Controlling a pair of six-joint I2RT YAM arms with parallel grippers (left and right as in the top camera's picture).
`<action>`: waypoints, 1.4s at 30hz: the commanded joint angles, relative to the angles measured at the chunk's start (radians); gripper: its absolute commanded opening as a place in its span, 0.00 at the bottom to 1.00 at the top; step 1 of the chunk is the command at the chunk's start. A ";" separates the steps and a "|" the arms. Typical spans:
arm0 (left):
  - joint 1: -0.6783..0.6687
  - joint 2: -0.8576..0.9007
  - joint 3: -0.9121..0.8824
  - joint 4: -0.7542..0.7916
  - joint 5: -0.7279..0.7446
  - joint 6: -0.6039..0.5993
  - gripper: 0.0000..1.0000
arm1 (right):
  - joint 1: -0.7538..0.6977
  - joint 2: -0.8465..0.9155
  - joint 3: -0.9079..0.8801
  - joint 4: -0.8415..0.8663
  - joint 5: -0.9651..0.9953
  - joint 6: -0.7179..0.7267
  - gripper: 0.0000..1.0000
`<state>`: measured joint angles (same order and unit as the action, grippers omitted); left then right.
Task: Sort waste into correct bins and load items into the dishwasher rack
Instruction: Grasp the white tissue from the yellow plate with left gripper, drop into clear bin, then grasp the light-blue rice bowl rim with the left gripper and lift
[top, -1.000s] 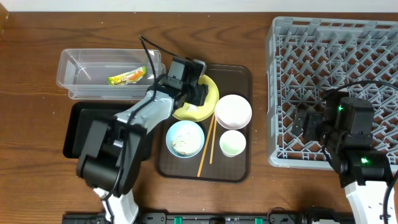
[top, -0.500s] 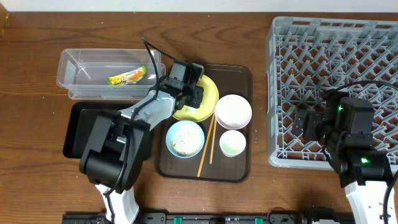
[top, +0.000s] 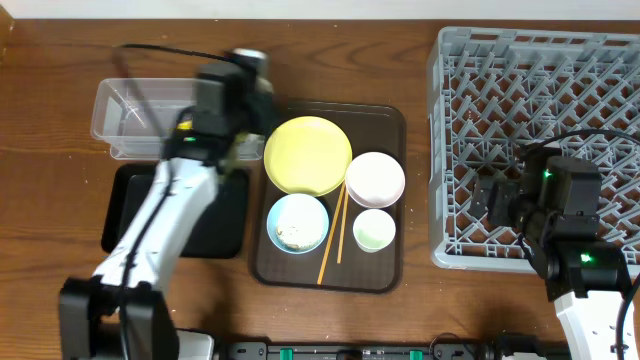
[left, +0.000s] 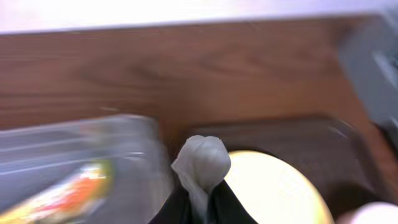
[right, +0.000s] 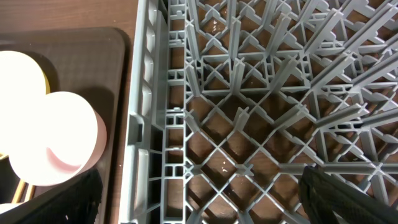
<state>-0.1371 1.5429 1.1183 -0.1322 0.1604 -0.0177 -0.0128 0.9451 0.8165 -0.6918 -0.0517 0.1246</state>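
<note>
Dark wood tabletop (top: 60, 70), all views; the left-arm views are motion-blurred, so fine detail there is soft.

Layout:
- brown serving tray (top: 390, 120) at centre, carrying the round yellow plate (top: 308, 155), white bowl (top: 375, 178), pale green cup (top: 373, 230), light blue bowl with food residue (top: 298, 222) and wooden chopsticks (top: 333, 235)
- grey plastic dishwasher rack (top: 530, 60) on the right
- clear plastic bin (top: 130, 115) and flat black bin (top: 135, 215) on the left

Left claw (left: 199, 208): clamped on a crumpled white paper wad (left: 202, 163). The wad sticks up out of the fingertips, pinched at its lower end. It's airborne over the seam between the clear plastic bin and the yellow plate, touching neither. An orange-green snack wrapper (left: 71, 190) lies in the clear bin, off to the claw's left.

Right claw (right: 205, 196): spread wide, holding nothing, hanging over the rack's near-left cells.

Step in hand, as I read it, is dropping the wad in a bin. To do it well:
- get fully inside the bin wall before letting go
- paper is light, so go low or it drifts onto the brown serving tray
- open wide, since a wad can cling to one finger
- which bin takes paper isn't shown; the clear one already holds the snack wrapper
</note>
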 joint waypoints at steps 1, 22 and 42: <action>0.084 0.016 0.011 -0.008 -0.084 0.010 0.14 | -0.006 0.000 0.021 0.000 0.019 -0.010 0.99; 0.105 0.038 0.011 -0.154 0.068 -0.002 0.63 | -0.006 0.002 0.021 -0.001 0.029 -0.010 0.99; -0.301 0.038 0.007 -0.571 0.068 -0.275 0.63 | -0.006 0.004 0.021 -0.024 0.023 -0.010 0.99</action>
<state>-0.3996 1.5776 1.1183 -0.6937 0.2279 -0.2230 -0.0128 0.9489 0.8181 -0.7052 -0.0296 0.1246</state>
